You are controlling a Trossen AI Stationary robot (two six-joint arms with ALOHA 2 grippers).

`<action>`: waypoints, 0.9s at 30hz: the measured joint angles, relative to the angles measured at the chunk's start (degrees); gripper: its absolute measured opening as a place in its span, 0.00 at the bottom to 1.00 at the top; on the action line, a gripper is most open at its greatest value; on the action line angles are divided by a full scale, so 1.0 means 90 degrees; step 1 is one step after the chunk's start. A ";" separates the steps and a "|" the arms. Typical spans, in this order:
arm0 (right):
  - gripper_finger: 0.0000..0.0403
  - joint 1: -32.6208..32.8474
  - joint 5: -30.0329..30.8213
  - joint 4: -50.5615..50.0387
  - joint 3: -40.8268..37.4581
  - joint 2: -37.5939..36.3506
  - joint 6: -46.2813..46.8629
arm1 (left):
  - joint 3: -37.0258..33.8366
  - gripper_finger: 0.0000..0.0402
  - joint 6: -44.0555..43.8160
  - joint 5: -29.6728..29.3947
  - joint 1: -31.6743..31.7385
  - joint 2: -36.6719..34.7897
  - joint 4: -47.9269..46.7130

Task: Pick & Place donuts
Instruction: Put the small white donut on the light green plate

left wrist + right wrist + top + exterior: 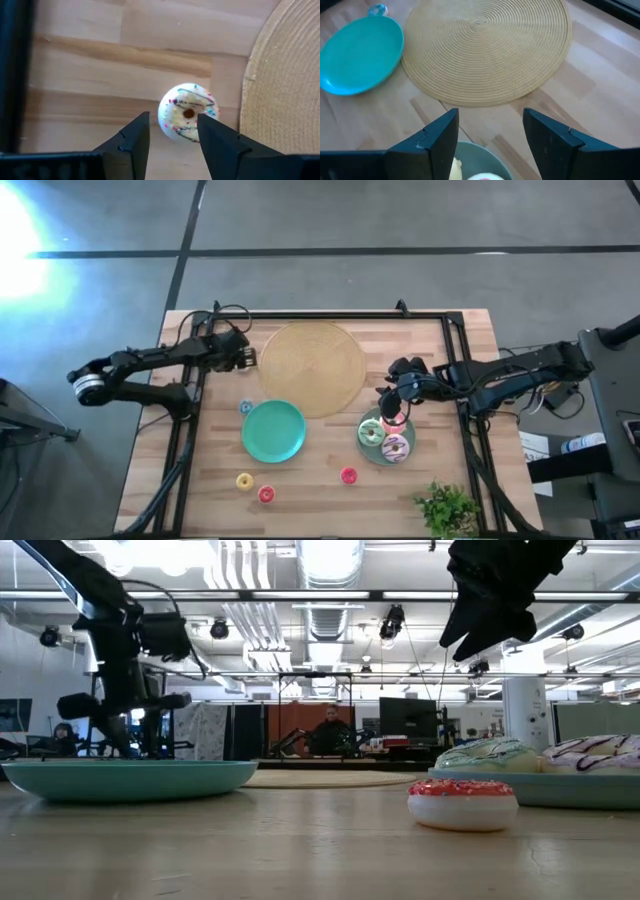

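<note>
We see a pale butcher-block wooden table (330, 480) standing on a grey concrete floor (400, 220) crossed by dark seams. Across the room hang white ceiling ducts (250, 580) and bright strip lights; a seated person (330, 730) (too distant to detail) sits beside a dark monitor (407, 720).

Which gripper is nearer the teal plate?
Left. The left gripper is just up-left of the teal plate; the right gripper hovers over the grey-green plate, farther away.
</note>
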 joint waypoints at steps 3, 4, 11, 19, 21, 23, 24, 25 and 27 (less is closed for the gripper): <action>0.53 -0.0001 0.0000 0.0026 0.0000 0.0017 0.0000 | -0.0206 0.34 0.0211 0.0457 0.0197 0.0123 0.0531; 0.53 -0.0007 0.0001 0.0023 0.0000 0.0017 0.0000 | -0.0254 0.34 0.0253 0.0541 0.0227 0.0156 0.0701; 0.53 -0.0005 0.0017 0.0033 0.0000 0.0015 0.0031 | -0.0323 0.34 0.0507 0.0402 0.0365 0.0518 0.0887; 0.53 -0.0005 0.0022 0.0033 0.0000 0.0015 0.0124 | -0.0298 0.14 0.0862 0.0310 0.0364 0.0850 0.1168; 0.53 -0.0005 0.0024 0.0033 0.0000 0.0015 0.0124 | -0.0272 0.06 0.1048 0.0372 0.0345 0.0832 0.1386; 0.53 -0.0005 0.0024 0.0031 0.0000 0.0015 0.0124 | -0.0166 0.02 0.1119 0.0490 0.0323 0.0766 0.1489; 0.53 -0.0005 0.0024 0.0033 0.0000 0.0015 0.0128 | -0.0118 0.02 0.1181 0.0611 0.0319 0.0712 0.1474; 0.53 -0.0005 0.0027 0.0034 0.0000 0.0015 0.0145 | -0.0069 0.01 0.1282 0.0735 0.0308 0.0656 0.1429; 0.53 -0.0005 0.0026 0.0031 0.0000 0.0015 0.0157 | 0.0036 0.01 0.1438 0.1025 0.0157 0.0508 0.1295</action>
